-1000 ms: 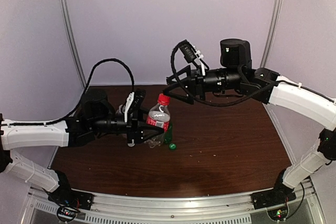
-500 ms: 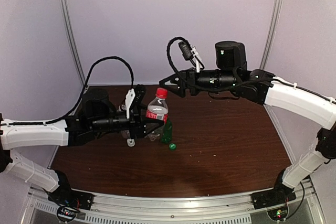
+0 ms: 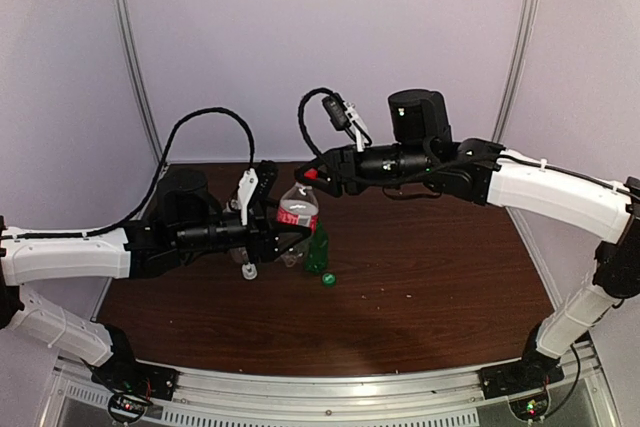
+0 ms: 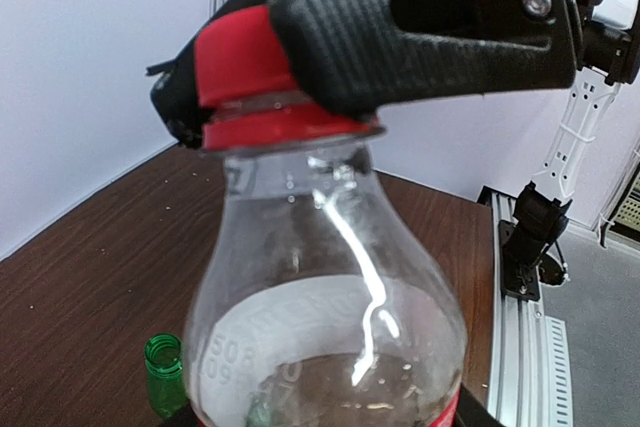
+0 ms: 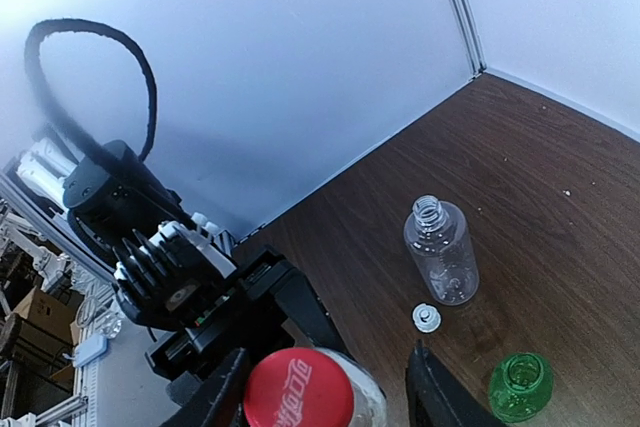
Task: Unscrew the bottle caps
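Base of bottle (image 4: 330, 327) cut off, right tool (image 4: 255, 67) partly hiding red cap (image 4: 232, 52).

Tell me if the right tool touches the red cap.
Cannot tell. In the right wrist view the right tool straddles the red cap, jaws open; in the left wrist view a finger overlaps it, hiding any contact.

The red-labelled bottle (image 4: 320, 277) is clear, glossy plastic streaked with highlights; its red cap (image 4: 240, 67) is smooth plastic with a duller sheen; the right gripper (image 5: 320, 392) has fingers (image 4: 430, 17) of black, finely pebbled matt plastic. The tabletop (image 3: 430, 277) is dark brown wood-grain, faintly shiny; the green bottle (image 5: 520, 384) is translucent glossy plastic.
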